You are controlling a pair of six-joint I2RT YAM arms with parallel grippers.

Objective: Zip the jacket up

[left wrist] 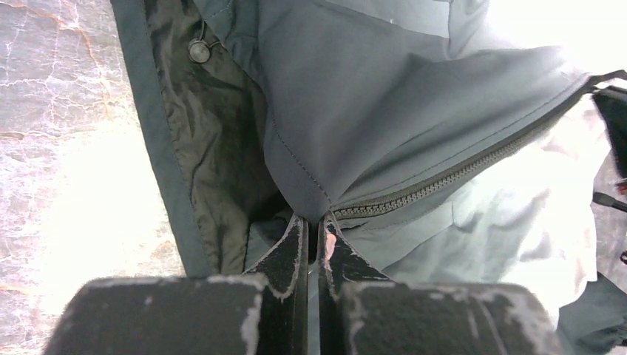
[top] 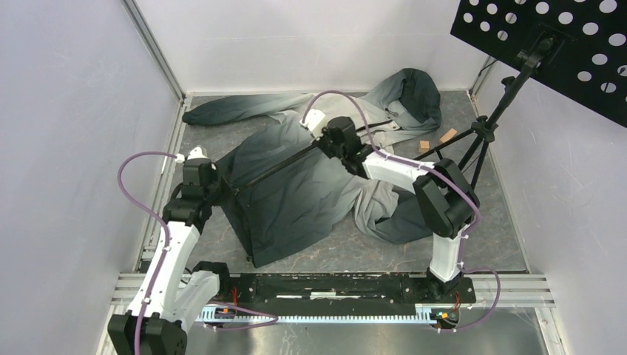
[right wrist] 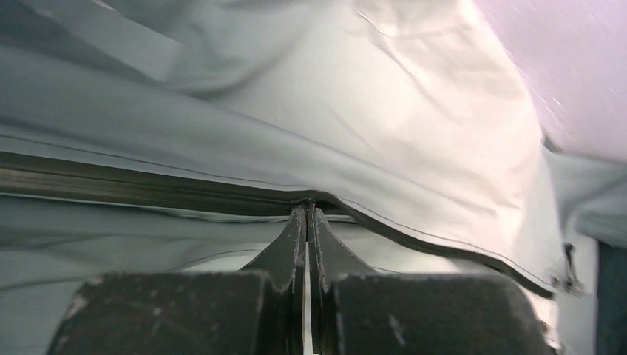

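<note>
Grips the jacket (top: 296,188) with both hands. Pinches with the left hand (left wrist: 313,225), jaws nearly together with only a thin slit between the fingers, on the fabric right at the lower end of the zipper (left wrist: 444,181), just beside the dark lining (left wrist: 222,148) of the folded-back front. Pinches with the right hand (right wrist: 307,214), jaws likewise almost closed, on the dark zipper line under the pale fabric; cannot tell whether on the slider or only on the edge. Keeps the zipper between the two hands taut, a straight dark line from lower left to upper right in the top view.

Lies spread on the grey marbled surface (top: 347,251), around the middle and toward the back. Runs diagonally along its long axis: dark hem end toward the left arm, hood (top: 414,92) toward the far right corner, one sleeve (top: 236,107) stretched left along the back wall, the other bunched beside the right arm.
</note>
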